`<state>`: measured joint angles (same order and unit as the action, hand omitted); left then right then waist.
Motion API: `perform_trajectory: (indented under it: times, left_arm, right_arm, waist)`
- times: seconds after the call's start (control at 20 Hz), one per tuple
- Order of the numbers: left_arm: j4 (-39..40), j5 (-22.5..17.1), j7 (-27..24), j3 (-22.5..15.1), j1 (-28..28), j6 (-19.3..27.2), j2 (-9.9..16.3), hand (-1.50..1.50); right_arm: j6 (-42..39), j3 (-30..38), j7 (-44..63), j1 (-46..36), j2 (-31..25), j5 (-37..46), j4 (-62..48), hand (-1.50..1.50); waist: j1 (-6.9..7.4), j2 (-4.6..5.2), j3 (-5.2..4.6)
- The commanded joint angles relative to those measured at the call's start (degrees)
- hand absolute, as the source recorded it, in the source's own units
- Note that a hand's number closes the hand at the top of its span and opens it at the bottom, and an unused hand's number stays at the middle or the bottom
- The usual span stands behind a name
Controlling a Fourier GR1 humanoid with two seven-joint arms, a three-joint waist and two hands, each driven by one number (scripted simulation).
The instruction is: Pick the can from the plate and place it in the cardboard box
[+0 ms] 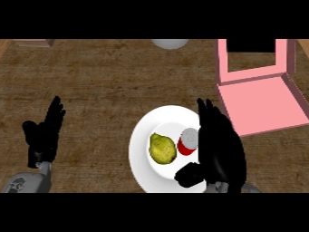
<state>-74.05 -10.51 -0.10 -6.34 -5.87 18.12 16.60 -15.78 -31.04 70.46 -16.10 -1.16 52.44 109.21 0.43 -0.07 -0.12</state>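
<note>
The red can (189, 141) stands on the white plate (143, 136) by a yellow-green lump, and the right hand (218, 145), open beside it and maybe touching, should wrap fingers around before lifting.

Light is even and moderate across the brown counter (103, 90), with no strong cast shadows. The white plate (150, 167) reads brightest, without glare. Both black hands show as flat dark shapes lacking detail.
</note>
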Motion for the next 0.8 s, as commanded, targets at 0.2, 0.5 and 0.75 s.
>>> perform_trajectory:
  times: [0.2, 0.5, 0.75]
  left_arm:
    - [0.2, 1.1, 0.7, -0.3, -1.0, 0.0, -0.4, 0.0]
    - [0.3, 1.0, 0.7, 0.5, -1.8, 0.1, -0.8, 0.0]
    - [-1.4, 1.5, 1.4, 0.4, 0.2, 0.3, -0.7, 0.0]
  right_arm:
    - [0.0, -1.7, 14.7, -2.6, 1.1, -0.4, -5.4, -1.5]
    - [0.5, 0.8, 14.7, -5.9, 1.1, -2.2, -11.4, -1.5]
    - [-0.5, 1.9, 14.7, -6.2, 1.1, -2.0, -11.9, -1.5]
  waist:
    - [-0.15, 0.01, 0.03]
    - [0.14, 0.11, 0.01]
    - [0.05, 0.01, 0.05]
